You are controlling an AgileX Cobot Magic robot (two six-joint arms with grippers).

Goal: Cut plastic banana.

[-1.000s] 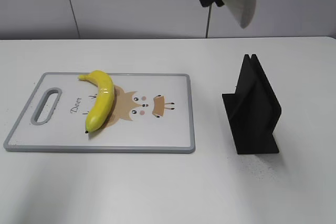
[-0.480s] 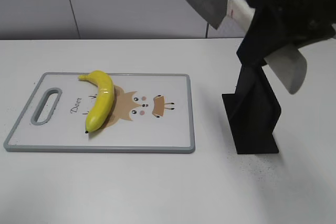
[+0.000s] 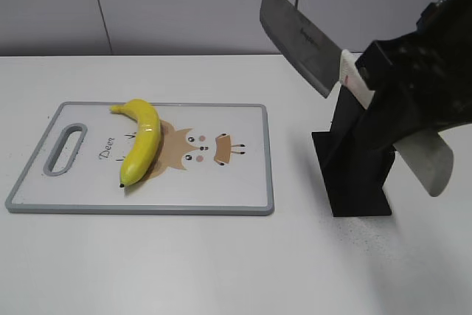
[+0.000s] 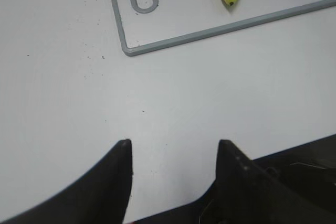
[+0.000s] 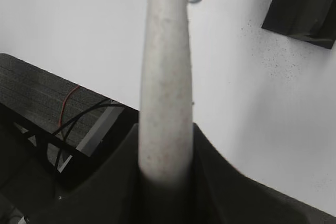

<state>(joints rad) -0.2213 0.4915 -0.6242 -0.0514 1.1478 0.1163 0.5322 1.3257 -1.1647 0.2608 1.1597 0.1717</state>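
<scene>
My right gripper [image 3: 398,97], clamped on the knife [image 3: 302,38], has dropped lower, still right of the banana [image 3: 140,142]; left gripper [image 4: 173,153] wide, moving down.

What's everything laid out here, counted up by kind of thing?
Plastic banana: 1
Cutting board: 1
Black knife stand: 1
Cleaver, held by the right gripper: 1
Total: 4

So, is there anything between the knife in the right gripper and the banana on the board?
Nothing visible. The knife is in the air above the table, and the board between it and the banana is bare.
</scene>
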